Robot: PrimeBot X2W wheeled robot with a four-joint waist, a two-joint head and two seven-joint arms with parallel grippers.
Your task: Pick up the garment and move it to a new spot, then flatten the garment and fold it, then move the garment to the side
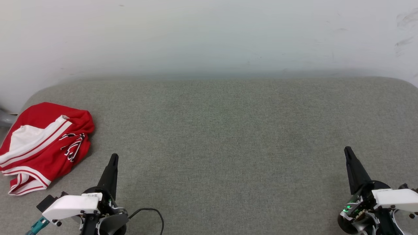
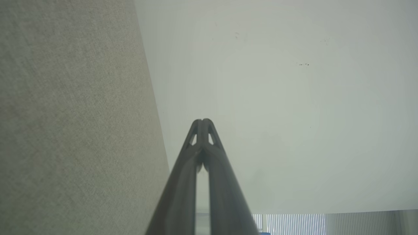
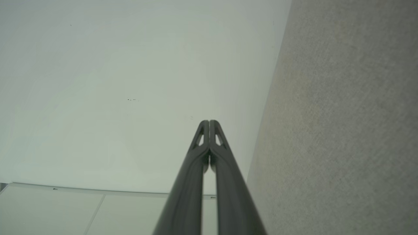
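The garment (image 1: pixel 42 143) lies in a crumpled heap at the far left of the grey fabric-covered surface (image 1: pixel 222 147), close to its rounded back corner. It is red, with a white panel showing on its left half. Bands of red-and-white striped trim cross the middle and curl along the near edge. Black lettering outlined in white shows on a fold at its right side, too bunched to read. Its cloth is doubled over itself, with soft ridges along the top and right. The left tool (image 1: pixel 114 159) sits at the lower left of the head view, its two dark fingers pressed together to a single point and pinching nothing. That point stands just right of the garment's near right edge, apart from the cloth. The right tool (image 1: pixel 347 150) is at the lower right, well apart from the garment, its fingers likewise pressed together and empty. A thin black cable (image 1: pixel 153 212) loops on the surface beside the left wrist. A pale wall (image 1: pixel 209 36) rises behind the surface, and a grey object (image 1: pixel 5 117) shows at the left edge beside the garment.
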